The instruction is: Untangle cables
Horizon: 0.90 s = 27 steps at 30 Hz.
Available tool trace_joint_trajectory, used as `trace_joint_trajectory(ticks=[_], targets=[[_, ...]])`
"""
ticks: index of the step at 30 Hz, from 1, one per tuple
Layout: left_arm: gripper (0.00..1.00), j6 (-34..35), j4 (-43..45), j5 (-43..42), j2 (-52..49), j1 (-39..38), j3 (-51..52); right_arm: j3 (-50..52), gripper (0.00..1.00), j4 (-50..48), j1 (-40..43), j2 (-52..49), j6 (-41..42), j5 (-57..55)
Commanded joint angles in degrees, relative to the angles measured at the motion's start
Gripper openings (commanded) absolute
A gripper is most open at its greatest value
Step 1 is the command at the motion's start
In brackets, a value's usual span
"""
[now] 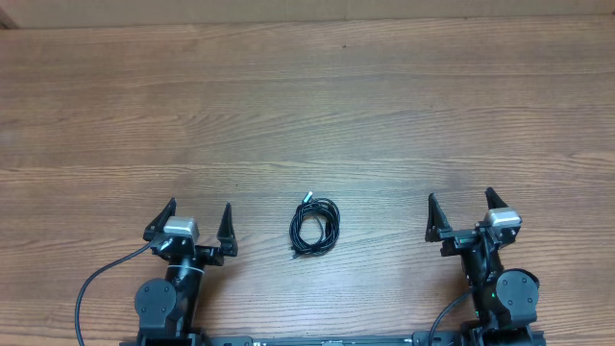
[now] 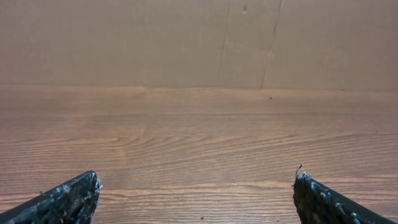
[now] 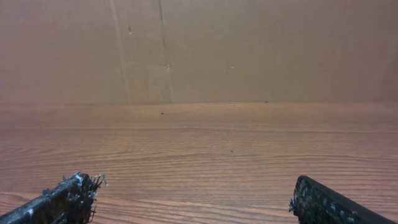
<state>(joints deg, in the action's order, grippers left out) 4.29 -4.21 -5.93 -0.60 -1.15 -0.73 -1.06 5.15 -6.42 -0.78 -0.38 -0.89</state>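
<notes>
Standing at the near edge of the wooden table (image 1: 307, 106), 2 grippers point away from their bases: the left gripper (image 1: 200, 206) and the right gripper (image 1: 461, 195) each have both fingers spread wide, gripping and touching nothing. Between them, level with the fingers and well apart from both, 1 small coil of thin black cables (image 1: 315, 228) lies flat on the wood, with 1 silver-grey plug tip (image 1: 307, 196) poking out at its far side; the number of cords in it cannot be told. Beyond, the wood grain runs to 1 brown cardboard wall (image 2: 186, 37).
</notes>
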Motion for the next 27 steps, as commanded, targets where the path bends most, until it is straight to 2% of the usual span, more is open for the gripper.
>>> trace_joint_trajectory(ticks=[1, 9, 12, 18, 27], targets=[[1.0, -0.48, 0.2, 0.57, 0.35, 0.0, 0.46, 0.61, 1.0, -0.42, 0.07, 0.61, 0.2, -0.35], [0.99, -0.46, 0.17, 0.57, 0.35, 0.0, 0.46, 0.61, 1.0, -0.42, 0.07, 0.61, 0.2, -0.37], [1.0, 1.99, 1.62, -1.38, 0.35, 0.0, 0.44, 0.61, 1.0, -0.42, 0.07, 0.61, 0.2, -0.35], [1.0, 2.19, 0.74, -7.32, 0.35, 0.0, -1.73, 0.61, 1.0, -0.42, 0.07, 0.61, 0.17, -0.37], [1.0, 1.49, -13.99, -7.85, -2.1, 0.0, -16.57, 0.61, 1.0, -0.42, 0.07, 0.61, 0.2, -0.35]])
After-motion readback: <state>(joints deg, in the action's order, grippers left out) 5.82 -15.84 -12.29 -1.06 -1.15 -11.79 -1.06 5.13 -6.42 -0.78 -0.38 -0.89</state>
